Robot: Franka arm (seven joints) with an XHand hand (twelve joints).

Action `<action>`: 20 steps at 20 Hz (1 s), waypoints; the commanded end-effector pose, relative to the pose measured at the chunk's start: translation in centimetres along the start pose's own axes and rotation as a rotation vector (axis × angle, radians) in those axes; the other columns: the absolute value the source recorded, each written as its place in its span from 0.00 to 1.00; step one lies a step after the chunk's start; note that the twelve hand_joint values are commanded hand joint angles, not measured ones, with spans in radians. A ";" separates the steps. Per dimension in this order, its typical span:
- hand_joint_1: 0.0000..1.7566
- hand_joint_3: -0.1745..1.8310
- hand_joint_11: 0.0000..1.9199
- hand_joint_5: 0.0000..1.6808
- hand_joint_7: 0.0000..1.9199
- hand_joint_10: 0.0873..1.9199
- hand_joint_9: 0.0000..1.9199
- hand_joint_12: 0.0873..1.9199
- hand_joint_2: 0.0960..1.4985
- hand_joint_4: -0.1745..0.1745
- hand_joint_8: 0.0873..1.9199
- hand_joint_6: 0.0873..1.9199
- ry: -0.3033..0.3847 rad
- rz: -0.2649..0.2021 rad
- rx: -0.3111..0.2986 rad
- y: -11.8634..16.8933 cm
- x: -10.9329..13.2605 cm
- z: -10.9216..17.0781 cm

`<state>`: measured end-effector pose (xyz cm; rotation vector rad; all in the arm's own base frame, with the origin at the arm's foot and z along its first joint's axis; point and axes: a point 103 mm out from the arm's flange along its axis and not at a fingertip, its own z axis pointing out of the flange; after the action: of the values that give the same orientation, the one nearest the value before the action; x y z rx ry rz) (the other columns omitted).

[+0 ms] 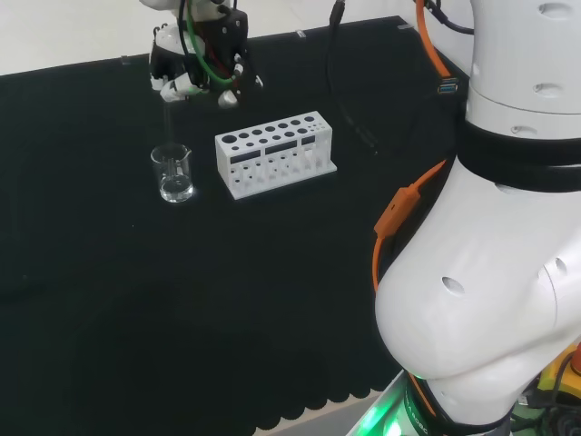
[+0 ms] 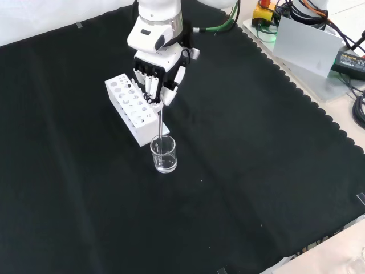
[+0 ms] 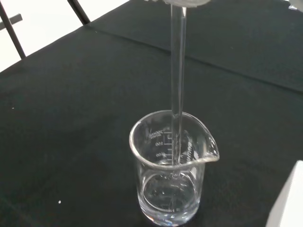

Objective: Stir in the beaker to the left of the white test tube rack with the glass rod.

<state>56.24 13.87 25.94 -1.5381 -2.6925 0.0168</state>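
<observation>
Hand (image 2: 157, 71) hangs above the beaker (image 2: 163, 154), fingers curled round the top of a glass rod (image 2: 161, 124). Rod points straight down, its lower end inside the beaker, as the wrist view shows. Beaker stands on the black counter (image 2: 256, 171) just beside the end of the white test tube rack (image 2: 132, 108), left of it in the head view.

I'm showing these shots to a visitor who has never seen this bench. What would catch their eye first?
Most likely the black and white hand above the black cloth, its fingers curled round a thin glass rod that hangs straight down into a clear beaker. Next the white test tube rack, standing just right of the beaker in the head view. The arm's big white links loom at that view's right.
</observation>
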 end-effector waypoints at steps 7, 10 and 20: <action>0.75 0.00 0.88 0.77 0.70 0.22 0.95 0.34 0.69 0.00 0.23 0.23 -0.017 -0.023 0.011 -2.2 3.0 -0.3; 0.75 0.00 0.88 0.77 0.70 0.22 0.95 0.34 0.69 0.00 0.23 0.23 -0.015 -0.035 0.014 -1.7 4.1 -0.3; 0.75 0.00 0.88 0.77 0.70 0.22 0.95 0.34 0.69 0.00 0.22 0.22 -0.014 -0.024 0.019 -0.6 3.7 -0.1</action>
<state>53.54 17.01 26.28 -1.4945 -2.7236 0.0428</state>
